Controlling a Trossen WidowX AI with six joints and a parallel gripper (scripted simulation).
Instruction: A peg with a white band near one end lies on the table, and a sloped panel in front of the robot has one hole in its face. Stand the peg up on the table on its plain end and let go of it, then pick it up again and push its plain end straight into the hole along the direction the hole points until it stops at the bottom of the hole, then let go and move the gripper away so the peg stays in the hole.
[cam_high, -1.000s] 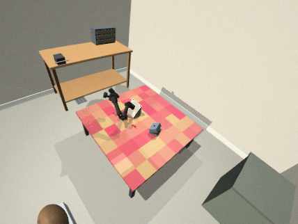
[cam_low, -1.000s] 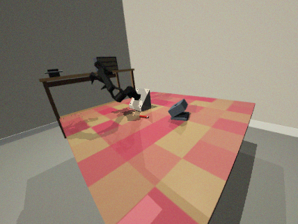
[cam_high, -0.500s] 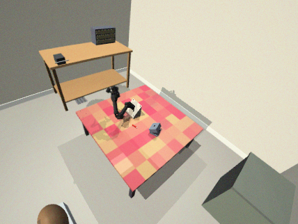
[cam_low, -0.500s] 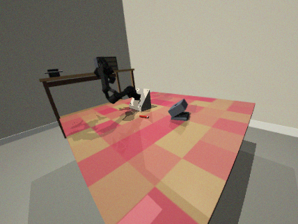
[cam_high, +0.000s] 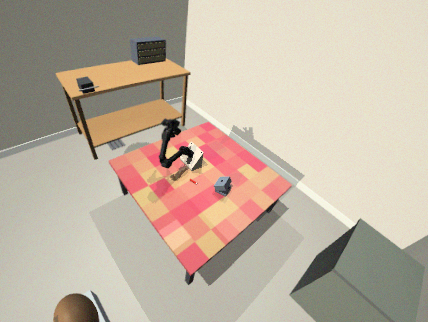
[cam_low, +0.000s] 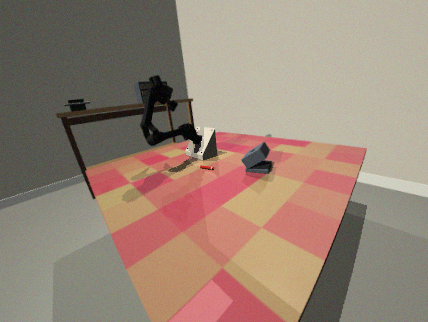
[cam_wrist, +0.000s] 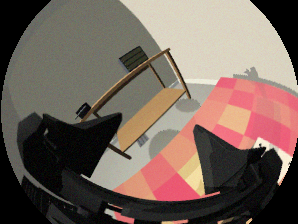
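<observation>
The red peg (cam_high: 193, 181) (cam_low: 206, 167) lies on its side on the checkered table, to the left of the panel; its white band is near its right end in the exterior view. The sloped panel (cam_high: 194, 161) (cam_low: 206, 136) is blue-grey; part of the arm's white mount shows at the right edge of the wrist view. The panel's hole cannot be made out. My gripper (cam_high: 171, 126) (cam_low: 164, 92) (cam_wrist: 158, 122) is open and empty, raised high above the table, well away from the peg. It faces the back workbench. The peg is not in the wrist view.
The panel, a blue-grey block-like object (cam_high: 222, 185) (cam_low: 256, 156) with a tilted upper part, stands on the table to the right of the peg. A wooden workbench (cam_high: 115, 77) (cam_wrist: 150, 117) stands behind the table, carrying a drawer unit (cam_high: 149, 51) and a small dark device (cam_high: 85, 84).
</observation>
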